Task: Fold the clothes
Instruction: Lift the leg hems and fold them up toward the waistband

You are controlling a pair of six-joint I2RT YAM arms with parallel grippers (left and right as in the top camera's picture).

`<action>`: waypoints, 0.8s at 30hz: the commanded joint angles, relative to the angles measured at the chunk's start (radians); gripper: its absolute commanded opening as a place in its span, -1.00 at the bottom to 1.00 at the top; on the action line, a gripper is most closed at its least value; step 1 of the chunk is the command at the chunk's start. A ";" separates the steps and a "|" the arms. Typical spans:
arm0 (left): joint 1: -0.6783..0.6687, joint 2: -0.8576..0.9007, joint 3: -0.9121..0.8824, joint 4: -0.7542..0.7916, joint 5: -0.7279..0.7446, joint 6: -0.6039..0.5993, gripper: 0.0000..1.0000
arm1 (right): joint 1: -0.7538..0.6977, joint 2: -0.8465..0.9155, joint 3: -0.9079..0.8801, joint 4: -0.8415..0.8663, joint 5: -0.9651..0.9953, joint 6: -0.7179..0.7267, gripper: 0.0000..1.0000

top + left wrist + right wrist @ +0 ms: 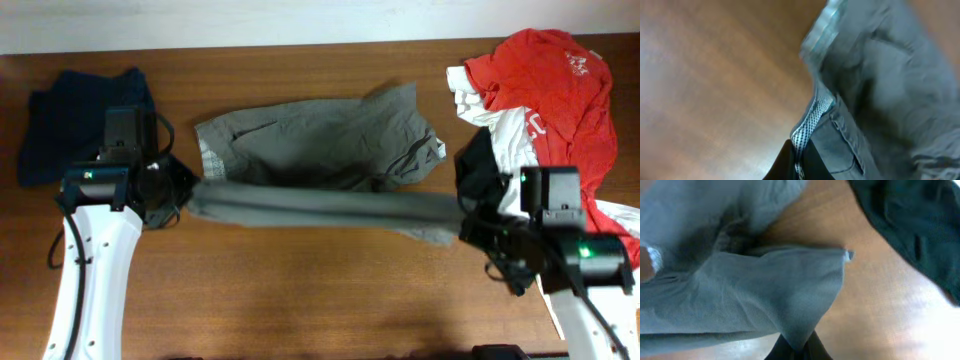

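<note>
Left hand (183, 196) and right hand (468, 216) each pinch an end of the crumpled olive-grey cotton shorts (320, 140), hem taut between them; either thin nip could slip under more tension. The crumpled black cloth (480, 165) just beside the right hand might snag.

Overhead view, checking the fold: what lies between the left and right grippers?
A stretched band of the grey-green shorts runs from the left gripper to the right gripper, both pinching it; the overhead view shows this.

Lab-style robot bench; wooden table (320, 300); white wall (250, 20) behind; clothes pile (550, 90) at side
</note>
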 commanded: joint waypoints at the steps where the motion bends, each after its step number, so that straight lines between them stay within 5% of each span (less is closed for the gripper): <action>1: 0.027 0.010 -0.024 0.098 -0.219 -0.005 -0.97 | -0.016 0.108 0.013 0.103 0.187 0.000 -0.92; 13: 0.027 0.211 -0.034 0.439 -0.242 -0.005 -0.97 | -0.016 0.432 0.013 0.636 0.112 -0.079 -0.92; 24: 0.027 0.346 -0.034 0.684 -0.242 -0.005 -0.97 | 0.031 0.552 0.013 0.910 0.110 -0.121 -0.92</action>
